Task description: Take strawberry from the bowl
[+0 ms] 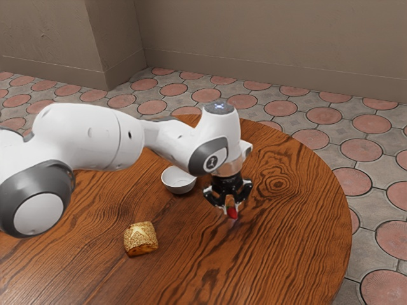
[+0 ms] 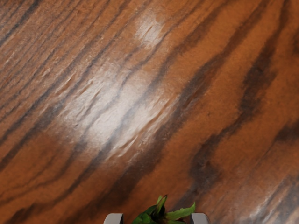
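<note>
The pincer (image 1: 229, 204) is clamped on the strawberry (image 1: 232, 213), one finger on each side. The leafy cap (image 2: 163, 215) faces the hand and the red tip points downward; this orientation presumably lets the fingers bear on the fruit's flanks and leaves its underside free for set-down. The strawberry is outside the white bowl (image 1: 179, 181), between it and the edge of the round worktop (image 1: 286, 222) at the exterior view's right. Contact with the wood cannot be confirmed. The bread piece (image 1: 141, 239) sits well apart, out of the load's way. Removal appears complete; if release is required, lower fully first, as a drop could roll the fruit.
</note>
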Tool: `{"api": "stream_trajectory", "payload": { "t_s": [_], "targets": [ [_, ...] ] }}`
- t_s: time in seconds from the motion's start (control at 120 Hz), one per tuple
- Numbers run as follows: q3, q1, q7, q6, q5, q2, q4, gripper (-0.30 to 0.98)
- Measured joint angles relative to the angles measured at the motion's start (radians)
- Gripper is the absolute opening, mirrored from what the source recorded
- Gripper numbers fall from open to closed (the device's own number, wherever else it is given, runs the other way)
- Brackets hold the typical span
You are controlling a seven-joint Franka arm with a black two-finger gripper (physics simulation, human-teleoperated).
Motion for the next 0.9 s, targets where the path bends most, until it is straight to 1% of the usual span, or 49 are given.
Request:
{"api": "stream_trajectory", "payload": {
  "t_s": [0.092,0.15,0.25,0.317,0.383,0.467,0.525,0.6,0.667,0.833,0.867,0.9],
  "targets": [
    [0.0,-0.001,0.005,0.004,-0.004,0.003,0.002,0.25],
    [0.0,-0.005,0.009,0.006,-0.006,0.002,0.001,0.35],
    [0.003,-0.011,0.014,0.004,-0.006,-0.02,-0.008,0.47],
    [0.007,-0.018,0.017,0.0,-0.004,-0.087,-0.057,0.52],
    [0.009,-0.015,0.02,-0.016,0.005,-0.193,-0.122,0.56],
    [0.041,-0.01,0.024,-0.06,0.025,-0.304,-0.182,0.59],
    [0.082,-0.009,0.027,-0.083,0.042,-0.373,-0.233,0.61],
    [0.152,-0.006,0.04,-0.115,0.055,-0.412,-0.245,0.63],
    [0.202,0.002,0.072,-0.156,0.06,-0.396,-0.179,0.64],
    [0.27,0.042,0.226,-0.292,0.066,-0.388,0.02,0.65],
    [0.26,0.07,0.263,-0.321,0.067,-0.396,0.049,0.65],
    [0.206,0.134,0.299,-0.349,0.068,-0.415,0.068,0.66]
  ]
}}
